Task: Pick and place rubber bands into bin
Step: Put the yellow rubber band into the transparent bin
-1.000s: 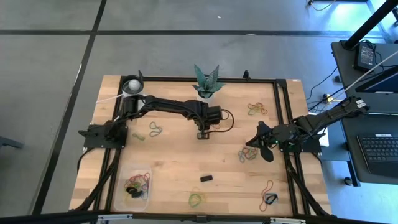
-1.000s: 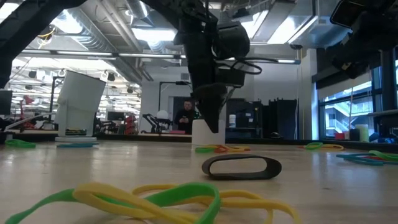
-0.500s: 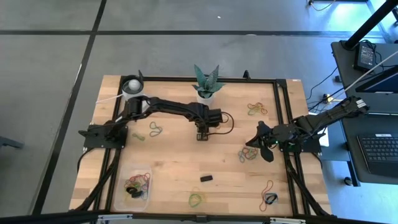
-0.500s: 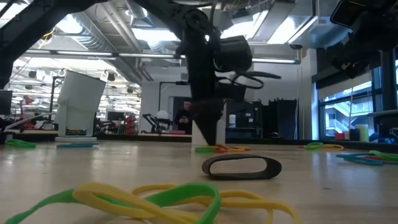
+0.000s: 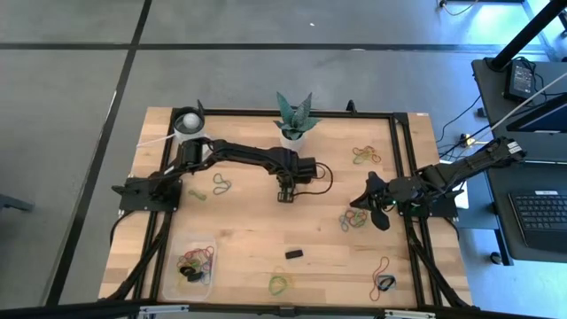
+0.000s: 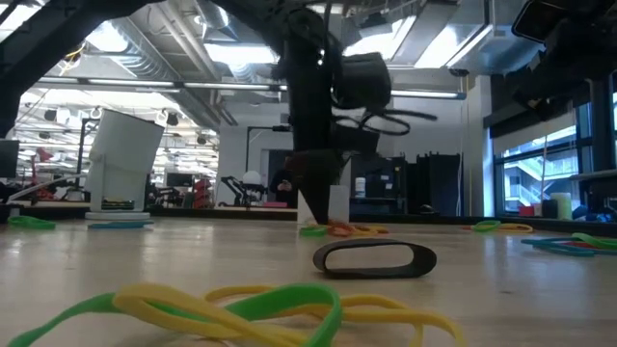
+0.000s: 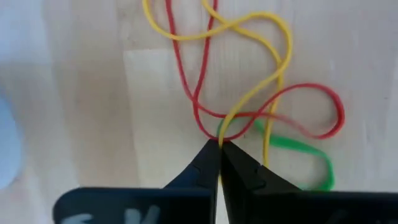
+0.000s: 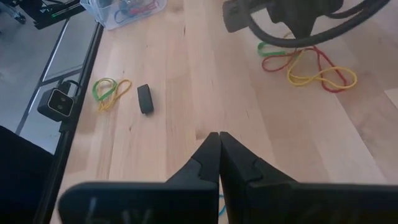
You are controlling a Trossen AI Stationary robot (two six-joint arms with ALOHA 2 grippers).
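While both arms sit over the table point(image 5: 248, 239) in the high view, the left gripper point(image 5: 283, 193) is down at mid-table, just in front of the plant pot point(image 5: 293, 133). The right gripper point(image 5: 361, 200) rests near the right edge, beside a cluster of rubber bands point(image 5: 354, 220). The bin point(image 5: 189, 263) stands at the front left corner with several bands inside. More loose bands lie scattered around the board; a small black loop point(image 5: 294, 254) lies front centre.

Low view: left gripper point(image 6: 318, 200) points straight down, its tip at the table surface on a red, yellow and green tangle point(image 6: 337, 229). The black loop point(image 6: 374, 258) lies nearer the camera, with a yellow-green band pair point(image 6: 251, 306) in the foreground.

Left wrist view: fingertips point(image 7: 208, 165) are pressed together, pinching the tangle point(image 7: 249, 106) where the red and yellow strands cross; a green loop lies just beside.

Right wrist view: right gripper point(image 8: 219, 138) has its fingers fully together with nothing between them. Ahead of it are the left arm on the tangle point(image 8: 308, 67), the black loop, and the bin point(image 8: 127, 9) at the far corner.
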